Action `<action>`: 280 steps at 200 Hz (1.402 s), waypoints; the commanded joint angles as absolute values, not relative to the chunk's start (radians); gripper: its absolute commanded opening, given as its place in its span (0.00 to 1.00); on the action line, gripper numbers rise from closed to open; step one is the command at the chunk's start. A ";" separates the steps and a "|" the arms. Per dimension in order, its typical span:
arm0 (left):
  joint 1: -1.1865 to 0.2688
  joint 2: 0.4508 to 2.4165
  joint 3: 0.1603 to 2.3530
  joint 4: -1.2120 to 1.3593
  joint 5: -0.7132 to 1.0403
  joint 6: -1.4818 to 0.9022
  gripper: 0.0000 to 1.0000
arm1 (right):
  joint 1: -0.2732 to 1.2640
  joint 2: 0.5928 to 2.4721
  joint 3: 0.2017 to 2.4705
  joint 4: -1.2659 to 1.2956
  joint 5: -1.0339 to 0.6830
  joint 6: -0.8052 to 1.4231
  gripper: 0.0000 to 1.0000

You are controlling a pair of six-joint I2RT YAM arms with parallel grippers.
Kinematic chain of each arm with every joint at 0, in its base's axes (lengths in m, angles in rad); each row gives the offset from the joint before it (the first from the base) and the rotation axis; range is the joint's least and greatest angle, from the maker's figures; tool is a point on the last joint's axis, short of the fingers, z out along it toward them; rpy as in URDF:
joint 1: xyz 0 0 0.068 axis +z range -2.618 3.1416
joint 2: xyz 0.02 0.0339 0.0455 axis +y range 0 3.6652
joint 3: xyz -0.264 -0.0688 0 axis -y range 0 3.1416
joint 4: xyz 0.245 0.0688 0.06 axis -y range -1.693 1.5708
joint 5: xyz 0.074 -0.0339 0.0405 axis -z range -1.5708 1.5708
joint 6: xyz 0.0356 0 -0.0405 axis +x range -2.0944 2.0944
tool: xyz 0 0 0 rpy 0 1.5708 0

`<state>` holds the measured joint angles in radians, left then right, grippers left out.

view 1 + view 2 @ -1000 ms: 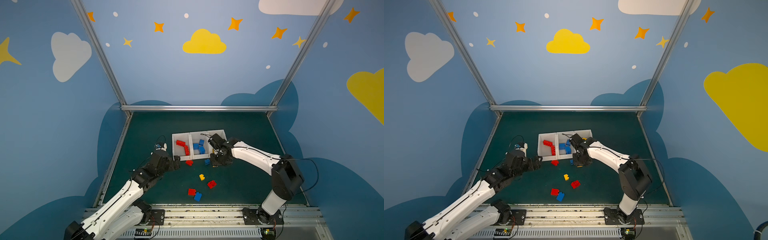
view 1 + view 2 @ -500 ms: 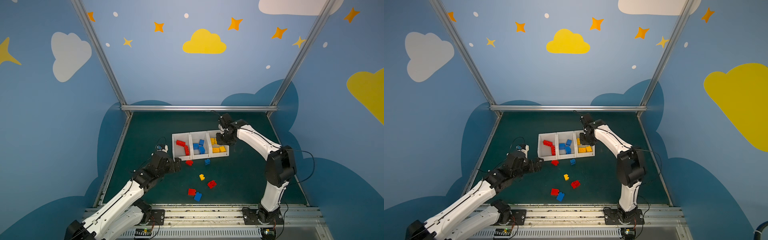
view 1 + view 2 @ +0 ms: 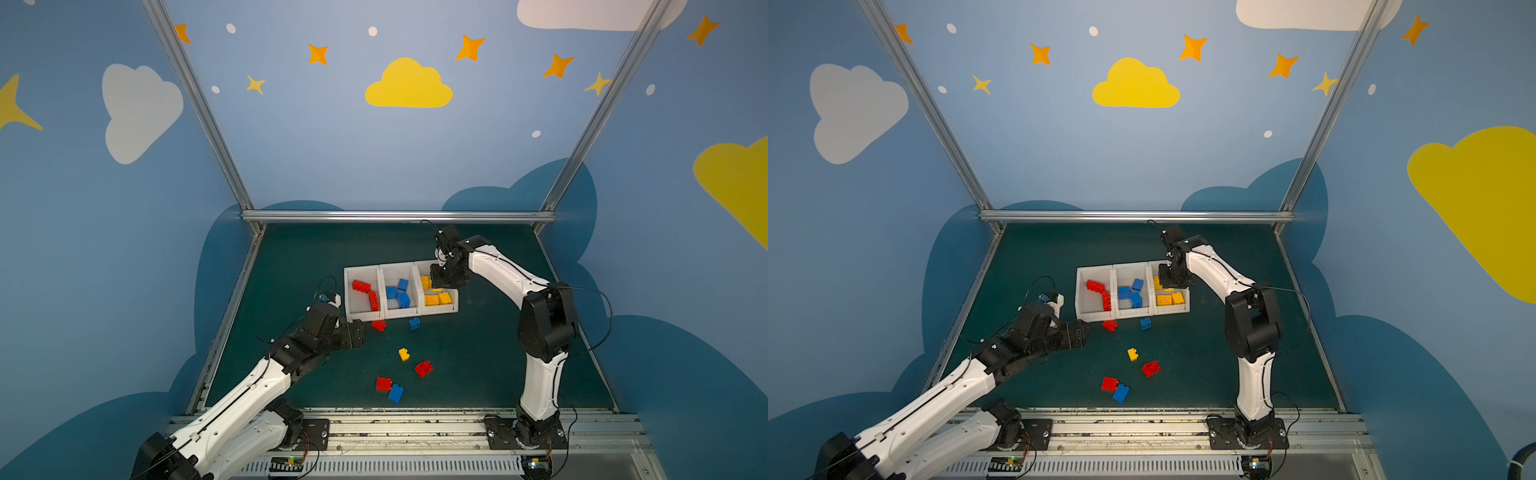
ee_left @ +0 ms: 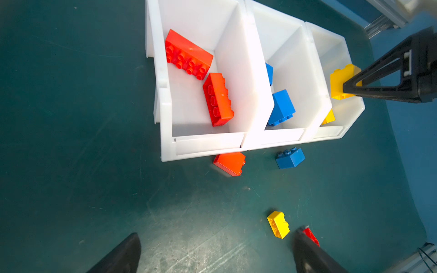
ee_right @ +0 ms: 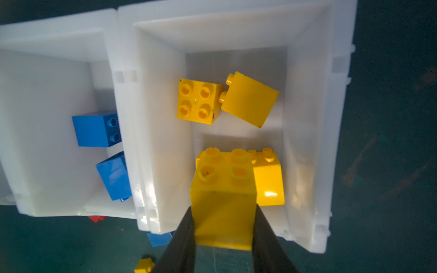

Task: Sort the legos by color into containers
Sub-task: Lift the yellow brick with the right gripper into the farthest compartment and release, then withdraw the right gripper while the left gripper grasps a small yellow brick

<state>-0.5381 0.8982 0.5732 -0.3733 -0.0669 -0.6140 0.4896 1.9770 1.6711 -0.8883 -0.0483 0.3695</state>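
Three white containers stand side by side: red legos in the left one [image 3: 360, 271], blue in the middle one [image 3: 397, 268], yellow in the right one [image 3: 455, 306]. My right gripper [image 3: 440, 283] hangs over the yellow container, shut on a yellow lego [image 5: 223, 201] that sits between both fingers [image 4: 369, 87]. My left gripper [image 4: 216, 235] is open and empty, high over the mat in front of the red container. Loose on the mat lie three red legos [image 3: 378, 325], two blue legos and a yellow lego [image 3: 403, 354].
A red lego [image 3: 383, 383] and a blue lego [image 3: 395, 392] touch each other near the front edge. The metal frame rail [image 3: 399, 216] bounds the mat at the back.
My right arm rose from the mat in front of the containers, swung back to the yellow container, and now holds the yellow lego over it. The left arm has hardly moved.
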 commanded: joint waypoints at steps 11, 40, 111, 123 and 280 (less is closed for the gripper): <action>-0.534 0.902 0.578 -0.368 -0.046 -0.613 0.99 | 0.484 1.986 1.698 -0.912 -0.054 0.380 0.51; -0.534 0.915 0.580 -0.356 -0.024 -0.604 0.99 | 0.481 1.947 1.695 -0.917 -0.051 0.383 0.54; -0.647 1.075 0.632 -0.313 0.050 -0.554 0.90 | 0.476 1.682 1.476 -0.874 -0.063 0.442 0.55; -0.678 1.128 0.655 -0.311 0.054 -0.557 0.90 | 0.477 1.630 1.419 -0.874 -0.057 0.453 0.55; -0.867 1.717 0.940 -0.242 0.198 -0.629 0.70 | 0.455 1.379 1.086 -0.845 -0.051 0.523 0.56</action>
